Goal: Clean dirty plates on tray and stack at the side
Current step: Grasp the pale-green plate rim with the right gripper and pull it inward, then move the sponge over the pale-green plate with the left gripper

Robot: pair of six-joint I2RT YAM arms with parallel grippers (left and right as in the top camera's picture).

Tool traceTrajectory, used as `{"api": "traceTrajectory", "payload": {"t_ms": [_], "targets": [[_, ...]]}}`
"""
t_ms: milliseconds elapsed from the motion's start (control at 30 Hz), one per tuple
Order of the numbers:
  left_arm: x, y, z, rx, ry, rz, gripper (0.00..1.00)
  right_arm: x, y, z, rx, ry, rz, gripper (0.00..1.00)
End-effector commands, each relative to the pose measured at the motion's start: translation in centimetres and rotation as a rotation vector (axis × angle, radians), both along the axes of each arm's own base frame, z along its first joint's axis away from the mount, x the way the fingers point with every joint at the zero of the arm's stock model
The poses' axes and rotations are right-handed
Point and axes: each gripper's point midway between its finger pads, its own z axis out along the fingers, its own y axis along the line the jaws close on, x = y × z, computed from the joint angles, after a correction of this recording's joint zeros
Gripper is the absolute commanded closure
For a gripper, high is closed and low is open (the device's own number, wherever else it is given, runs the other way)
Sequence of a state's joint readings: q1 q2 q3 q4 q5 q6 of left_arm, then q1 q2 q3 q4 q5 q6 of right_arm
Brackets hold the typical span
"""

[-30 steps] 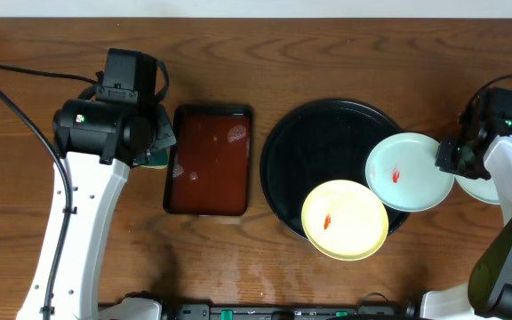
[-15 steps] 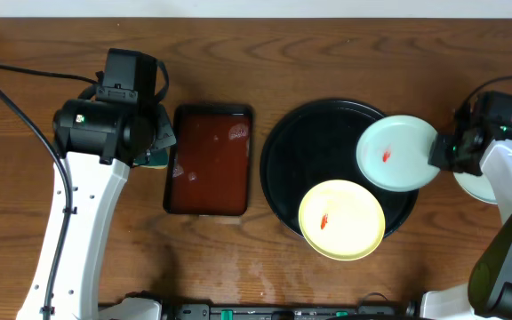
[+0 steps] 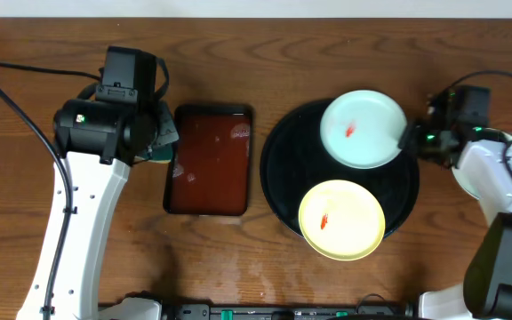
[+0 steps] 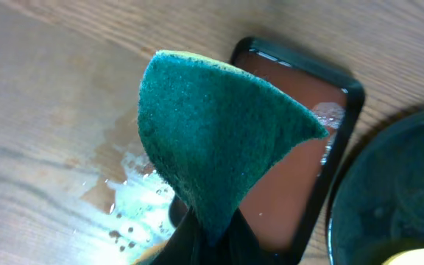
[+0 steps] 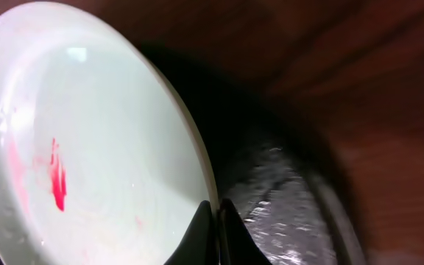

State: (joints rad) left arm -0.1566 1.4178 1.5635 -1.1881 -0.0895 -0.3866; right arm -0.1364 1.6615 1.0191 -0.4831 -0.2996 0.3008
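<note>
At tray [image 3: 283, 169] back right: pinches mint plate [image 3: 363, 129] by its right rim with right claw [image 3: 409, 140], closed thin on the lip. Seems stiff, light, glossy (probably slippery, breakable if dropped); best taken deeper over the rim. Clamps sponge [image 4: 212, 140] in left claw [image 4: 208, 234], above desk [image 4: 50, 110]. Yellow plate [image 3: 342, 220] at tray front.

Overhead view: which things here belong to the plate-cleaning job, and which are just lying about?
Job: black tray; mint-white plate and yellow plate, both red-smeared; green sponge.
Lying about: reddish-brown tray; wet patch beside it.
</note>
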Motion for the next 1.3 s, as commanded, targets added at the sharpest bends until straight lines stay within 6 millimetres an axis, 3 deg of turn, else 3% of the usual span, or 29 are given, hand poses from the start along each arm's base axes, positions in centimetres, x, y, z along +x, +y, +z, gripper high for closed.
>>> {"api": "traceTrajectory", "payload": {"t_ms": [0, 200, 400, 600, 767, 933, 1100, 1267], "targets": [[0.3, -1.4, -0.1, -0.006, -0.006, -0.084, 0.92, -0.5, 2.1, -0.9, 0.004, 0.007, -0.006, 0.99], [2.0, -4.9, -0.2, 0.003, -0.054, -0.211, 0.92, -0.4, 4.6, -1.9, -0.111, -0.014, 0.059, 0.98], [4.5, -9.3, -2.3, -0.001, -0.064, -0.307, 0.93, 0.3, 5.4, -1.9, -0.174, -0.05, 0.075, 0.99], [6.4, -17.2, -3.2, -0.123, -0.137, -0.539, 0.93, 1.3, 5.5, -2.0, -0.177, -0.083, 0.075, 0.99], [6.9, -21.8, -4.2, -0.149, -0.178, -0.626, 0.92, 1.3, 5.4, -3.8, -0.19, -0.053, 0.094, 0.99], [7.0, -24.4, -5.9, -0.152, -0.17, -0.673, 0.92, 1.0, 5.3, -6.2, -0.205, -0.007, 0.123, 0.99], [7.4, -26.5, -7.4, -0.157, -0.176, -0.704, 0.93, 1.2, 5.7, -6.4, -0.185, -0.014, 0.145, 0.99], [8.6, -28.0, -8.9, -0.166, -0.199, -0.715, 0.93, 1.2, 6.8, -6.0, -0.122, -0.025, 0.201, 0.79]]}}
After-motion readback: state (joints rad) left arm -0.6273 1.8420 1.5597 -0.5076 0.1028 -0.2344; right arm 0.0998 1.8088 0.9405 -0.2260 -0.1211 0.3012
